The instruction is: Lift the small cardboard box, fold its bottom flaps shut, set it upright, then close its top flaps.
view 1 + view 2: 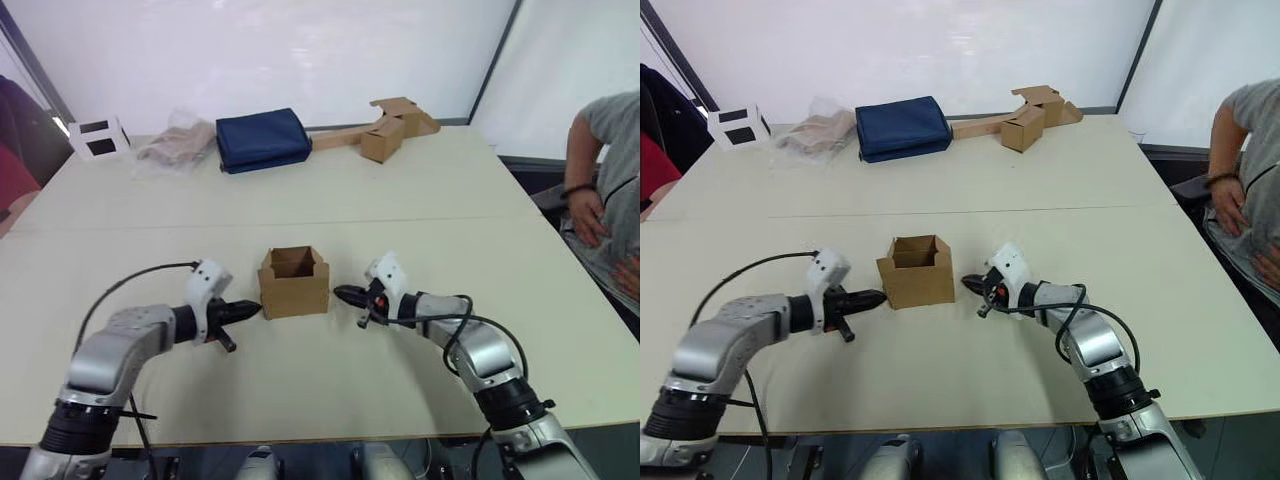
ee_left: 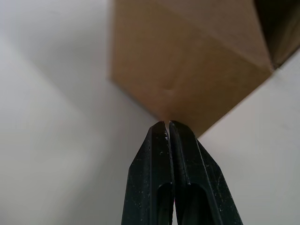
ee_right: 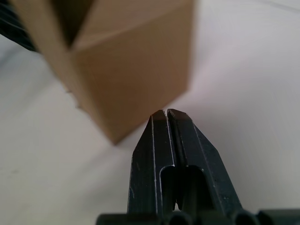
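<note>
In the middle of the near table [image 1: 120,215] stands the small cardboard box [image 1: 294,285], upright, with its opening turned to the ceiling and its top flaps [image 1: 293,262] standing up around the rim, not yet folded in. I judge from this that its bottom flaps are already shut and the box has been set down, though the underside is hidden against the table and I cannot check it. The left gripper [image 1: 252,310] is at the box's left side, low, with its two black fingers pressed together; in the left wrist view the tips [image 2: 168,125] come right to the lower corner of the cardboard, touching or almost touching it. The right gripper [image 1: 343,293] is on the other side of the box, just beside its wall but apart from it, and its fingers are also together, holding nothing. So, as I see it, the greater part of the work is done, and what is left is the last step: to push the upright panels inward and down until the top is closed. At the far end of the table lie a blue bag [image 1: 262,139], a cluster of other cardboard boxes [image 1: 392,125], a crumpled plastic bag [image 1: 175,144] and a small white box [image 1: 98,136], well apart from the work. A person [image 1: 612,170] sits at the right edge of the room.
</note>
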Controlling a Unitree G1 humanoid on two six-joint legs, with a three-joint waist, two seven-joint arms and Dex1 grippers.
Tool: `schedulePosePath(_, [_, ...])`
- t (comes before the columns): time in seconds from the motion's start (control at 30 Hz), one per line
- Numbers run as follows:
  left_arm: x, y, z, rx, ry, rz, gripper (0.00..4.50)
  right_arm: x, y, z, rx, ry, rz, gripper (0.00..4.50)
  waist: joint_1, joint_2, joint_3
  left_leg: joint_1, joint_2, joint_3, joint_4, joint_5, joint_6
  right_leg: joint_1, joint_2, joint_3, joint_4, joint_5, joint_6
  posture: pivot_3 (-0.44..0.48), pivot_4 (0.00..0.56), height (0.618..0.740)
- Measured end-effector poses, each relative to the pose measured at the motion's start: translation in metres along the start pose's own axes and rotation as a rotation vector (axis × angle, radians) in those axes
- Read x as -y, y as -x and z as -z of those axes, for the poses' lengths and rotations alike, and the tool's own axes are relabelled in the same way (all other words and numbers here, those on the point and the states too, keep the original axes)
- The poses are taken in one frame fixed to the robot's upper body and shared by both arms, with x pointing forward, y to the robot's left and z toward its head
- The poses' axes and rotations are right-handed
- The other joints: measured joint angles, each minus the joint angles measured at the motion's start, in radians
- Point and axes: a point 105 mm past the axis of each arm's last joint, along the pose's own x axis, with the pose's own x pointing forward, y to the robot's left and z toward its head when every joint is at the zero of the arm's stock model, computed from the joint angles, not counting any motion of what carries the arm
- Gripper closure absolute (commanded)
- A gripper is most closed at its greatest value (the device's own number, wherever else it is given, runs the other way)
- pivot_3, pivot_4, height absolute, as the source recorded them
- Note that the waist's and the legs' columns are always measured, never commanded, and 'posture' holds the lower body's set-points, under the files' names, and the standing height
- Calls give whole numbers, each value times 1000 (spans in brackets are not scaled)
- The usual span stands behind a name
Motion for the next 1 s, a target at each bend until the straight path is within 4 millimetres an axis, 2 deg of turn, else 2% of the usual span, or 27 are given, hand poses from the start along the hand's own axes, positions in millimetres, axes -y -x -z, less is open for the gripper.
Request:
schedulePosePath(0.2, [2,-8,-4,-3,-12,36,4421,-1,9,9,-19,-33,4,4500,9,0,0,0,0,0,0,0,0,0,0,0,0,0,0,0,150,740])
schedulePosePath(0.6, [22,-28,0,-11,-33,133,4421,-2,38,23,-44,-89,64,4500,10,0,0,1,0,0,0,0,0,1,0,0,0,0,0,0,150,740])
schedulePosePath(0.9, [21,-28,0,-13,-66,140,4421,-5,42,26,-47,-95,63,4500,10,0,0,2,0,0,0,0,0,2,0,0,0,0,0,0,150,740])
schedulePosePath(1.0, [18,-20,3,-43,-73,160,4421,-5,50,27,-39,-109,50,4500,10,0,0,2,0,0,0,0,0,2,0,0,-1,0,0,0,150,740])
